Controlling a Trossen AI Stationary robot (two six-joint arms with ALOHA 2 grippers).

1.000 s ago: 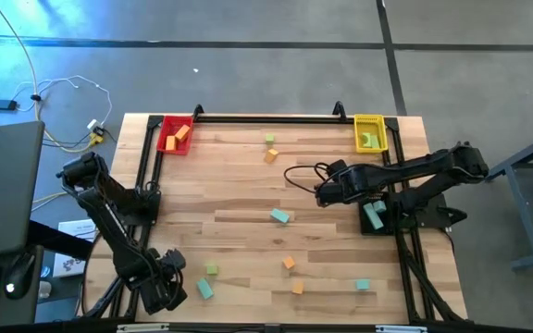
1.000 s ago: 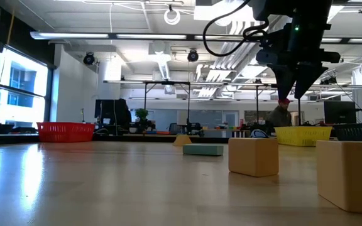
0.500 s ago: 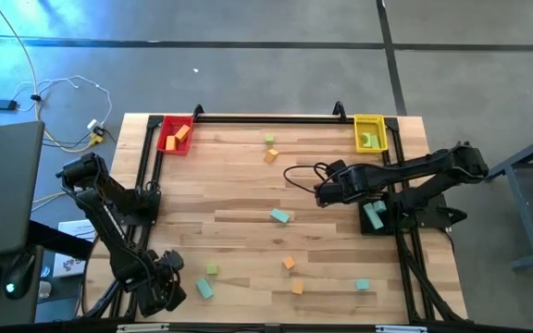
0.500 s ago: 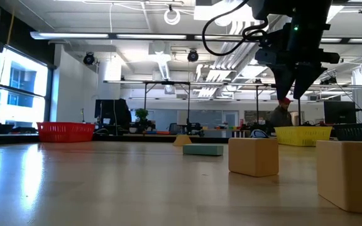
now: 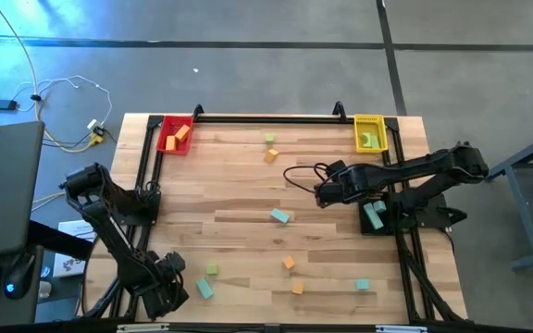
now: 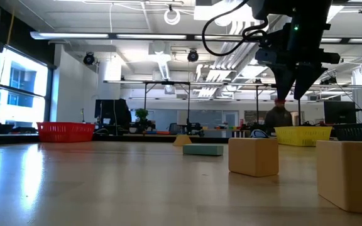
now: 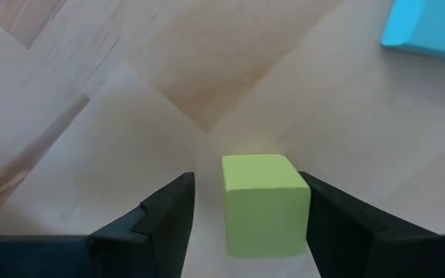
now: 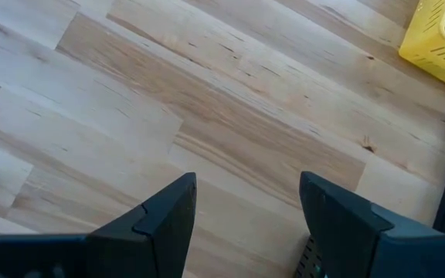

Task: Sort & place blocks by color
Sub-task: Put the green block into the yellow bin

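The left gripper (image 5: 172, 294) is seen low at the near left corner of the table (image 5: 239, 199), its arm folded back toward the left edge. In the left wrist view its jaws are about half open, and a light green cube (image 7: 265, 202) sits on the wood between them, close to one finger (image 7: 338, 224) but not clamped; whether it touches that finger cannot be told. A teal block (image 7: 431, 27) is cut off at the corner of that view.

The right gripper (image 5: 322, 192) is held above the middle right of the table, its arm stretched in from the right edge. Its jaws are open, with only bare wood between them; in the low view they point downward, well clear of the surface.

The blocks are scattered: a green one (image 5: 270, 139) and an orange one (image 5: 270, 155) near the far edge, a teal bar (image 5: 279, 215) in the middle, two orange ones (image 5: 289, 264) and a teal one (image 5: 363, 285) toward the near edge. A teal block (image 5: 374, 215) lies beside the right arm's base. Open wood is left around the central bar.

The red tray (image 5: 175, 136) and the yellow tray (image 5: 369, 133) stand at the far corners, each holding blocks. In the low view the two nearest blocks (image 6: 253, 156) are too dim for colour to be told.
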